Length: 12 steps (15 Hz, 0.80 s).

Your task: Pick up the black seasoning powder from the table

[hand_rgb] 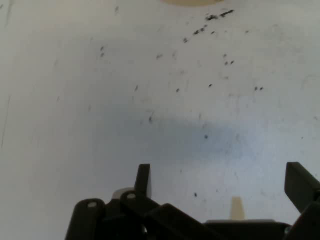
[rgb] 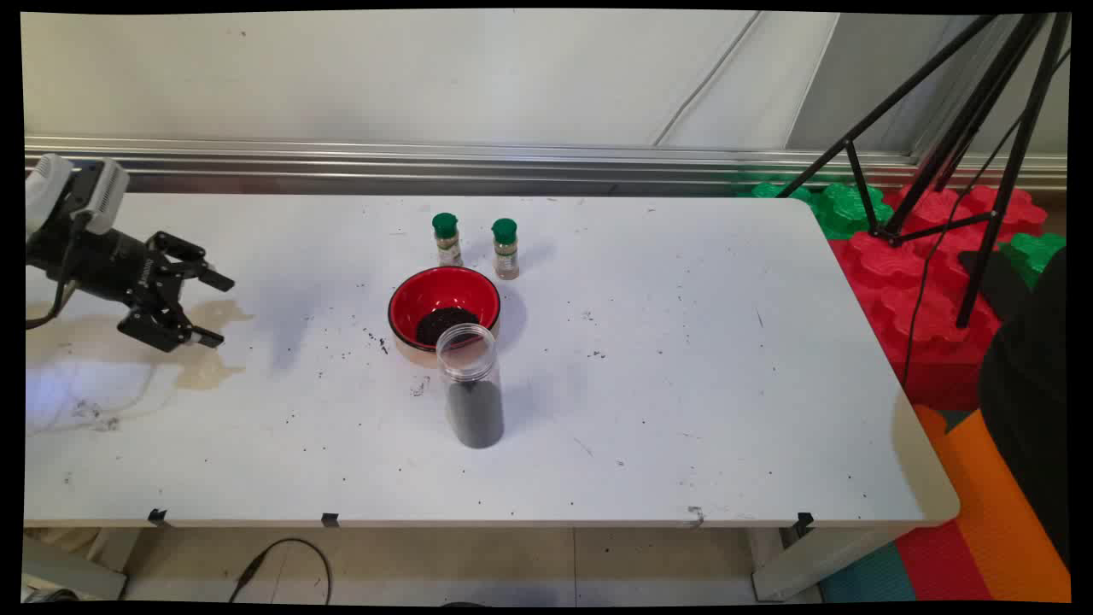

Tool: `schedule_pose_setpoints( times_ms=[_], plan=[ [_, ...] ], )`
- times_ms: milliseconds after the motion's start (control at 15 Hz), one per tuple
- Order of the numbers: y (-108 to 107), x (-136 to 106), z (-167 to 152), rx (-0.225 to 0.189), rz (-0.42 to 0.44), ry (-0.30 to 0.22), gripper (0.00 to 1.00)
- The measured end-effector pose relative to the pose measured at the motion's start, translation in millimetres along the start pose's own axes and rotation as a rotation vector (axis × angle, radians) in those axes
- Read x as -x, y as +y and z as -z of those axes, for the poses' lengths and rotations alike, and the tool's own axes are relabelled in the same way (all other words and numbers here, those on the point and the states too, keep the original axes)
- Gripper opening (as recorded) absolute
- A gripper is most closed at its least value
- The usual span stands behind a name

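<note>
The gripper (rgb: 212,309) is hanging above the white table (rgb: 683,384) at its left side, well to the left of the red bowl (rgb: 444,303). Its jaws are standing released, spread wide apart, and they are grasping nothing. In the hand view the two fingers (hand_rgb: 143,179) are rising from the bottom edge with bare tabletop showing between them. Just below the gripper, still well left of the bowl, its brownish shadow (rgb: 209,367) is lying on the table surface.

Dark specks (rgb: 376,342) are lying scattered on the table just left of the bowl; the hand view is also showing such specks (hand_rgb: 212,20) on the white surface ahead of the gripper.

The red bowl is sitting near the middle of the table and is holding a heap of dark grains (rgb: 444,323). A clear jar (rgb: 470,384) is standing upright directly in front of the bowl, touching or nearly touching its near rim; the jar's mouth is open and its lower half is filled with dark material.

Behind the bowl, two small spice bottles with green caps are standing upright: the left bottle (rgb: 447,239) just behind the middle of the bowl's rear rim, the right bottle (rgb: 505,248) just behind its rear-right rim.

Far to the right of the bowl, beyond the table's end, a black tripod (rgb: 965,145) is standing on red and green foam blocks (rgb: 905,273).
</note>
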Motion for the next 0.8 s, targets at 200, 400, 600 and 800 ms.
schedule_pose_setpoints(
  times_ms=[200,400,600,800],
  plan=[
    [-0.1,-13.8,-3.4,0.015,-0.080,0.000,1.00],
    [0.8,-28.0,-7.2,0.027,-0.144,0.003,1.00],
    [2.3,-41.2,-11.0,0.038,-0.191,0.011,1.00],
    [6.6,-62.1,-17.4,0.061,-0.239,0.038,1.00]
  ],
)
